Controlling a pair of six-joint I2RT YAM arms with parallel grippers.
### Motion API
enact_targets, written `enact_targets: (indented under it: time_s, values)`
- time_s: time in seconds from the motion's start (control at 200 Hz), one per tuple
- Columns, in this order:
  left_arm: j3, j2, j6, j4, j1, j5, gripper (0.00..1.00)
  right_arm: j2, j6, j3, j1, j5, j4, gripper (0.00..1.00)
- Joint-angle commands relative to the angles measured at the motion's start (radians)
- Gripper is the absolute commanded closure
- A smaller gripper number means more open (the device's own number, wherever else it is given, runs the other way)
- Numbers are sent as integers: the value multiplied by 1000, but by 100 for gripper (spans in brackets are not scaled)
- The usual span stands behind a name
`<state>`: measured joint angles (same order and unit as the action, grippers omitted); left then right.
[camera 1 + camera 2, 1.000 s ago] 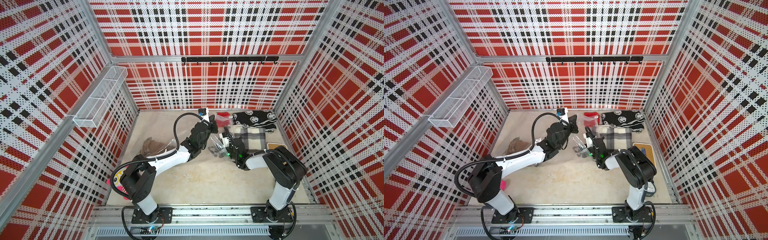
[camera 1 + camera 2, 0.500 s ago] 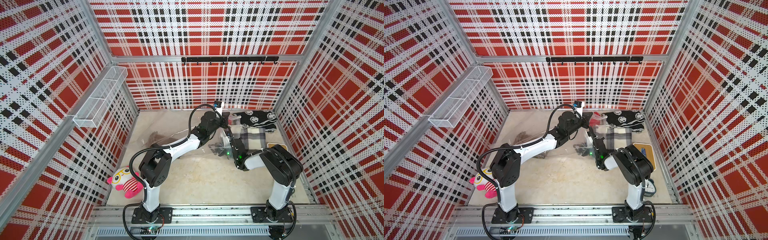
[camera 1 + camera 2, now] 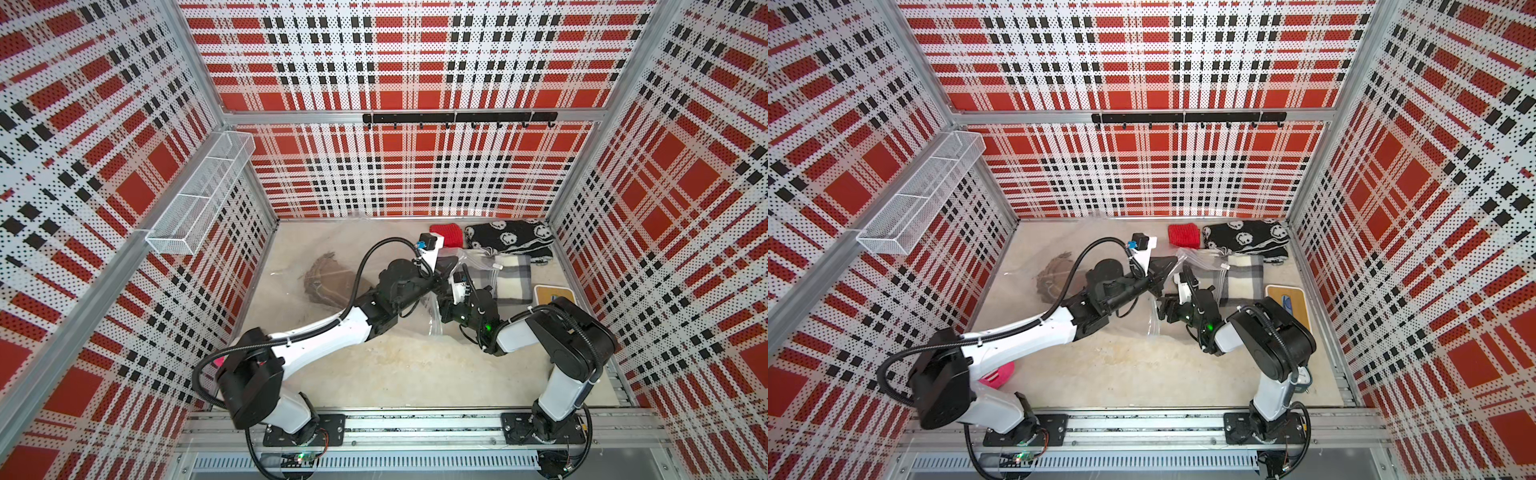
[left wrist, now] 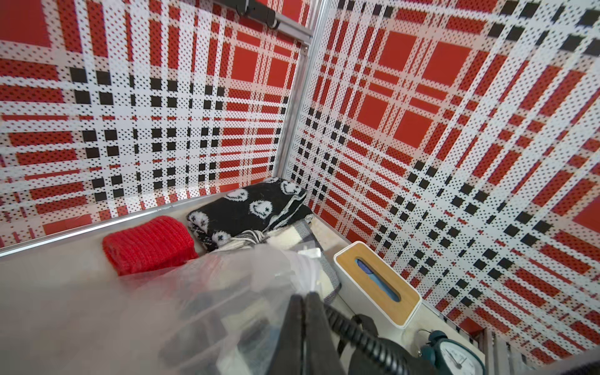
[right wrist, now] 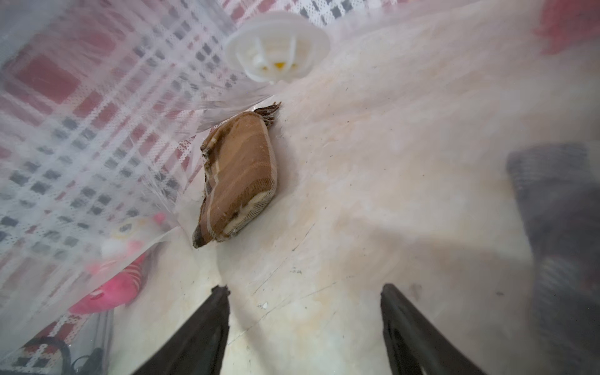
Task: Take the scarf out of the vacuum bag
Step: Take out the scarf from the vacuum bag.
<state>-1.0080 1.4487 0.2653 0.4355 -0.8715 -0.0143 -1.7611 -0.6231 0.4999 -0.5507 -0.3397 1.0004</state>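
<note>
scarf [image 5: 238,175] folded, deep inside the bag [image 5: 97,107], near the valve [image 5: 276,45], well ahead of the right gripper [image 5: 305,287]. jaws there wide apart, empty, seemingly just inside the bag mouth. left gripper [image 4: 303,297] clenched on the bag film, beside the right one, holding the mouth up. step in hand: reaching in. next, probably: push straight ahead, then close on cloth only, not plastic.

Red plaid walls [image 3: 415,62], beige floor [image 3: 395,374]

Left arm [image 3: 328,336] and right arm [image 3: 515,334] reach forward, nearly meeting; left gripper [image 4: 303,303] pinched closed, right gripper [image 5: 305,311] with jaws spread wide.
</note>
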Motion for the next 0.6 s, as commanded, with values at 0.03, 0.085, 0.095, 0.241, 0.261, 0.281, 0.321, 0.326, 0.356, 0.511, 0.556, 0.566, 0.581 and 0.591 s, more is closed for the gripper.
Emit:
enact_targets:
  time_s: [0.03,0.085,0.095,0.241,0.261,0.281,0.321,0.326,0.356,0.511,0.556,0.566,0.581,0.591]
  values:
    - [70,-79,38,54,34,35,100,70,49,-40,-33,54,28,30]
    - [75,-82,58,45,51,43,100,93,110,-49,-56,70,5,35]
    - [74,-81,61,42,54,44,100,97,119,-50,-62,73,1,35]
    - [43,-44,89,12,59,108,100,108,211,-60,-141,86,-36,35]
    - [35,-38,88,9,56,118,100,103,222,-55,-151,87,-52,35]
    - [29,-33,85,7,51,127,100,98,231,-46,-161,94,-71,35]
    - [20,-26,78,3,42,142,100,83,237,-25,-174,110,-106,35]
    - [18,-25,78,2,40,143,100,80,237,-22,-175,112,-107,35]
    - [11,-21,75,-1,33,151,100,64,232,-8,-178,116,-113,35]
    - [-19,-11,48,-15,-33,204,100,-49,161,80,-178,50,-82,34]
    - [-33,-10,43,-23,-50,229,100,-81,146,123,-178,53,-105,34]
    - [-37,-10,42,-24,-53,232,100,-87,143,134,-178,53,-108,33]
    - [-41,-10,39,-29,-59,238,100,-97,142,150,-178,51,-118,33]
    - [-45,-9,36,-32,-63,242,100,-103,140,158,-177,49,-124,33]
